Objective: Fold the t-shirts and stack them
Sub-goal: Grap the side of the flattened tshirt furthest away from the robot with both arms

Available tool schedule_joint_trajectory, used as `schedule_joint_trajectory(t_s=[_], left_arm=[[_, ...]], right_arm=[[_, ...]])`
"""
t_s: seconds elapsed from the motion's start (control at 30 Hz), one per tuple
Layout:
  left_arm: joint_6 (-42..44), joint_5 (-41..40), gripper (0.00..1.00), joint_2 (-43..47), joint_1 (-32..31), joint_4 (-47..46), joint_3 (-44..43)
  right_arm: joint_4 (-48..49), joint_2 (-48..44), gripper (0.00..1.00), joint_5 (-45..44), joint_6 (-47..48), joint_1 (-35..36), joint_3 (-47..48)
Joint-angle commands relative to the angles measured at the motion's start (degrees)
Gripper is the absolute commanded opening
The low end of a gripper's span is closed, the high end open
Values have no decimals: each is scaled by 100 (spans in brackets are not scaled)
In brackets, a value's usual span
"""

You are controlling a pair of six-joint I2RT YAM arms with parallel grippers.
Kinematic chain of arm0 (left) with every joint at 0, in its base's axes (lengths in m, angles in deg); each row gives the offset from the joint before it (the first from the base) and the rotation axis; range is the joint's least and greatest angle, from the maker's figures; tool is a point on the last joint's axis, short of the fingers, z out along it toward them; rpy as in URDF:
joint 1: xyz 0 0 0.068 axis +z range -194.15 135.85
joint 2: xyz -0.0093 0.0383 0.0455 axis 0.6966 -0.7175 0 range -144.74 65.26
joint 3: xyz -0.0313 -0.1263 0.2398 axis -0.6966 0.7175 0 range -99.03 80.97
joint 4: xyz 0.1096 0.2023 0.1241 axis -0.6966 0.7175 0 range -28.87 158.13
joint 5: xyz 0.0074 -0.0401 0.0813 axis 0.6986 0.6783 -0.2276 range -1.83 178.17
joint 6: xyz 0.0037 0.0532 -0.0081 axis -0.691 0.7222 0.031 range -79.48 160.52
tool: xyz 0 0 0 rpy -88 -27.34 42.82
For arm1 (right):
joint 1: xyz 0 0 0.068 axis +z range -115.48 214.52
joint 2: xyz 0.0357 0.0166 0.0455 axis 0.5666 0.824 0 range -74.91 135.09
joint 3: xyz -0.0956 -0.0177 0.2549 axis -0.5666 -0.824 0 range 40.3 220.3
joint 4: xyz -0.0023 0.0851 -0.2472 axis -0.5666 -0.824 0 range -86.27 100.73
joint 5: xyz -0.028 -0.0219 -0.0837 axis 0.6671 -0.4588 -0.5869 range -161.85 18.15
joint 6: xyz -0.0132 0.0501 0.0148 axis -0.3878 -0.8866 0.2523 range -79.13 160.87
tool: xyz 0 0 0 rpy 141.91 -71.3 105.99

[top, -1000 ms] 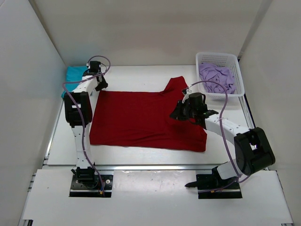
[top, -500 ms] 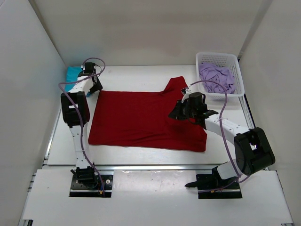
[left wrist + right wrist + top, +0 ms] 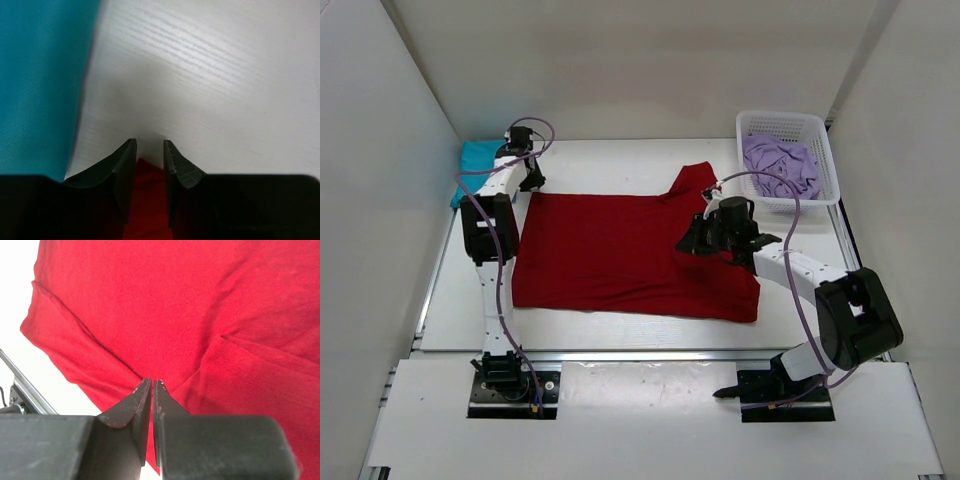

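Top external view shows 3 t-shirts. 1 is the dark red t-shirt (image 3: 620,250). It lies spread out flat in the middle of the table (image 3: 620,160), with 1 sleeve poking up toward the far side. 1 is the teal t-shirt (image 3: 475,162). It sits in the far left corner, near the red one but not touching it. 1 is the lilac t-shirt (image 3: 780,165). It is bunched up inside the 1 white basket (image 3: 828,150) at the far right.

2 arms reach over the table. The right gripper (image 3: 151,381) is held above the right part of the red shirt. Its 2 fingers are squeezed almost together, but the cloth lies below their tips, so it is not pinching the red shirt. The left gripper (image 3: 150,142) is at the far left corner of the red shirt. Its 2 fingers stand a little apart, with white table showing between the tips and the red corner just below them. It is not squeezing anything. The teal shirt lies just beside it.
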Motion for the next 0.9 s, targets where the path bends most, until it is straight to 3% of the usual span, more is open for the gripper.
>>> schedule_joint_trajectory(t_s=[0.0,0.2,0.27,0.5,0.8,0.87], left_arm=[[204,-140,41,94,-31,253,-74],[222,-185,42,129,-14,271,76],[205,-167,35,173,-22,218,181],[275,-203,27,278,-31,226,243],[64,69,13,691,21,-343,910],[3,122,6,797,65,-458,1121]], right_arm=[[233,-303,6,27,-52,-142,135],[251,-260,9,44,-62,-300,363],[260,-120,10,53,-79,-309,495],[348,548,12,-166,-54,-827,1162],[-152,2041,22,-895,359,-1381,2541],[-320,2296,28,-1184,439,-1443,2902]])
